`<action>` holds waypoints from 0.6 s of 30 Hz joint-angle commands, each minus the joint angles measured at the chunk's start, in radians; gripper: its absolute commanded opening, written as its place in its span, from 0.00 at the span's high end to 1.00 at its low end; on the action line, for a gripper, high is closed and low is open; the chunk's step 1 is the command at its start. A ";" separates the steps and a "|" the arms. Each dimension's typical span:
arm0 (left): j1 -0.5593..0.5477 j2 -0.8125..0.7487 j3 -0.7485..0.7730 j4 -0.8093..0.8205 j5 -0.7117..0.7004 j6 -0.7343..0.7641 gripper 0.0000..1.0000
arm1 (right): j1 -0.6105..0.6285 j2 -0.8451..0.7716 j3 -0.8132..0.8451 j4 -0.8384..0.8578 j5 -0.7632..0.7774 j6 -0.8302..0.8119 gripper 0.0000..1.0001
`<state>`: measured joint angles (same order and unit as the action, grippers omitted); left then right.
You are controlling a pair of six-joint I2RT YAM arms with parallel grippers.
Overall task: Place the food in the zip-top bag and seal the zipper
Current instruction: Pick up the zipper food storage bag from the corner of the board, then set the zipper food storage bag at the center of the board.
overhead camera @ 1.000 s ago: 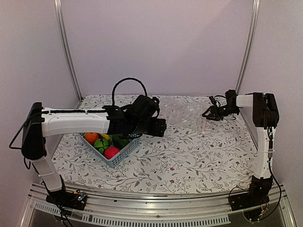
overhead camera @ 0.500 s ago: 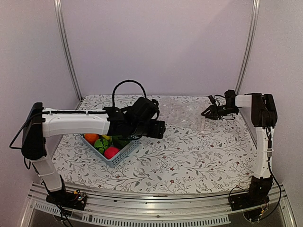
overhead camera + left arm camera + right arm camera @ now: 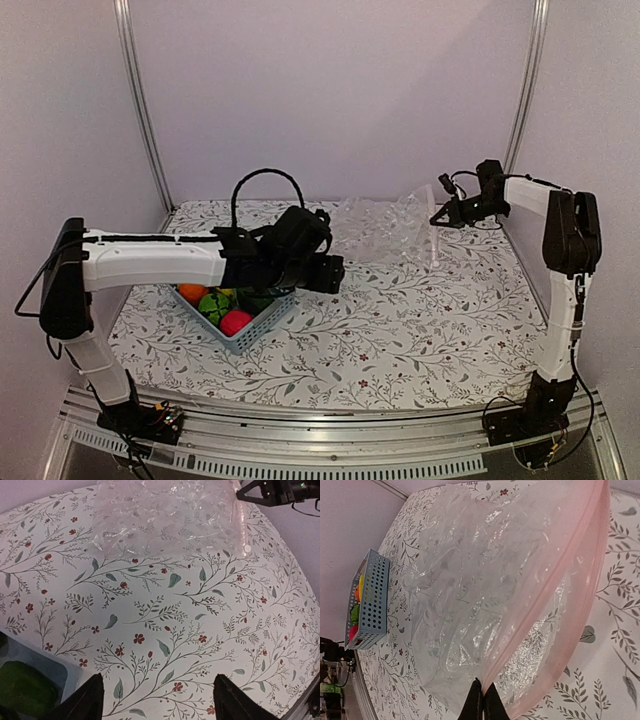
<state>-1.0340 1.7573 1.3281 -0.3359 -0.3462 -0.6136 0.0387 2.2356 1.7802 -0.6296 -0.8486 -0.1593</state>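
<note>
The clear zip-top bag (image 3: pixel 385 228) lies at the back of the table, its right edge lifted. My right gripper (image 3: pixel 436 219) is shut on the mouth edge, pinching the pinkish zipper (image 3: pixel 560 595) between its fingertips (image 3: pixel 483 700). The crinkly bag (image 3: pixel 470 595) hangs away from the jaws toward the table. The food (image 3: pixel 215 303), an orange, green pieces and a pinkish-red ball (image 3: pixel 236 322), sits in the blue basket (image 3: pixel 258 322). My left gripper (image 3: pixel 335 272) hovers right of the basket, open and empty (image 3: pixel 159 680), facing the bag (image 3: pixel 165 515).
The floral tablecloth (image 3: pixel 400 330) covers the table. The basket (image 3: pixel 370 600) stands at the left, under the left arm's wrist. A green piece (image 3: pixel 22 692) shows at the lower left of the left wrist view. Metal frame posts (image 3: pixel 520 100) rise at the back corners.
My right gripper has shut on the bag's zipper edge and risen, lifting that side of the bag. The left arm has drifted slightly left.
</note>
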 commanded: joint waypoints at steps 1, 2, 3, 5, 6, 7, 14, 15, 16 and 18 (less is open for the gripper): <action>-0.004 -0.080 -0.049 -0.003 -0.051 0.037 0.25 | 0.034 -0.310 0.088 -0.128 0.281 -0.208 1.00; -0.004 -0.093 -0.068 0.014 -0.055 0.047 0.25 | 0.058 -0.343 0.088 -0.152 0.353 -0.249 1.00; -0.003 -0.100 -0.089 0.028 -0.059 0.054 0.25 | 0.083 -0.392 0.074 -0.170 0.436 -0.311 1.00; -0.003 -0.110 -0.122 0.044 -0.076 0.059 0.25 | 0.143 -0.453 0.029 -0.202 0.573 -0.386 1.00; -0.003 -0.114 -0.134 0.048 -0.082 0.058 0.26 | 0.171 -0.477 -0.004 -0.209 0.630 -0.412 1.00; -0.003 -0.118 -0.145 0.051 -0.089 0.056 0.25 | 0.202 -0.515 -0.046 -0.209 0.696 -0.440 1.00; -0.002 -0.165 -0.215 0.084 -0.108 0.032 0.26 | 0.516 -0.625 -0.385 -0.142 1.067 -0.492 1.00; -0.001 -0.174 -0.220 0.076 -0.120 0.030 0.26 | 0.563 -0.623 -0.425 -0.134 1.107 -0.493 1.00; -0.002 -0.182 -0.225 0.068 -0.134 0.027 0.26 | 0.602 -0.617 -0.458 -0.129 1.149 -0.489 1.00; -0.002 -0.209 -0.241 0.051 -0.165 0.020 0.26 | 0.667 -0.594 -0.506 -0.121 1.196 -0.475 1.00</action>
<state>-1.0340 1.6188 1.1114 -0.2775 -0.4454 -0.5777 0.5938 1.6127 1.3602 -0.7322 0.1200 -0.6170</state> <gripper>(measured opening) 0.744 0.005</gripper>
